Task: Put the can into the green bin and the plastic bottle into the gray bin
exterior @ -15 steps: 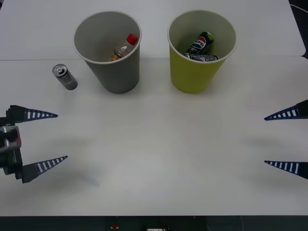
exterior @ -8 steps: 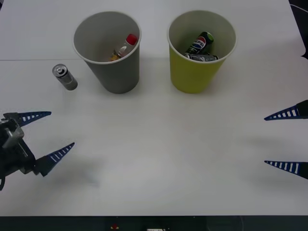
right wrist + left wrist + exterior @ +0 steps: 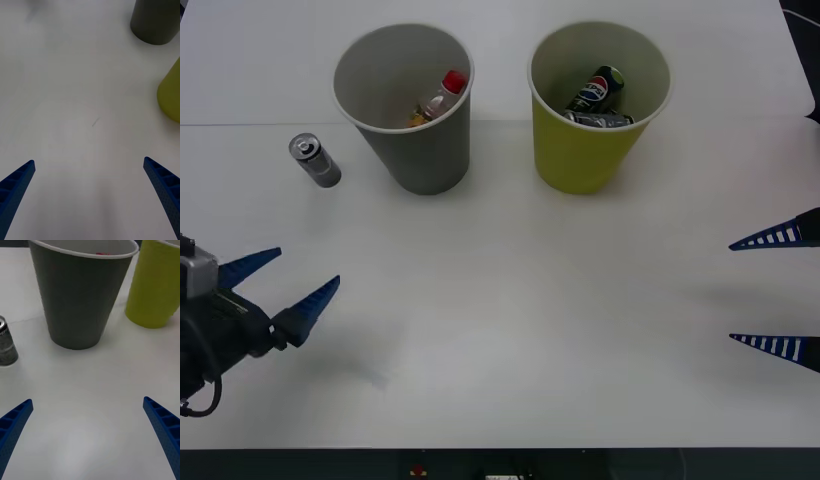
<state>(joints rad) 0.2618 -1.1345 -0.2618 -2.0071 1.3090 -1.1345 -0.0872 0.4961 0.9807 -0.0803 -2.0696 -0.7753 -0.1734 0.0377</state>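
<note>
Left tool (image 3: 300,290) released; plastic bottle (image 3: 439,97) inside gray bin (image 3: 425,150); Pepsi can (image 3: 599,90) inside green bin (image 3: 585,150).

Left gripper (image 3: 280,285) at the near left, well above the surface, blue ribbed fingers (image 3: 14,422) spread apart and angled forward-right; right gripper (image 3: 774,290) at the far right edge, fingers (image 3: 165,187) likewise spread, pointing leftward.
</note>
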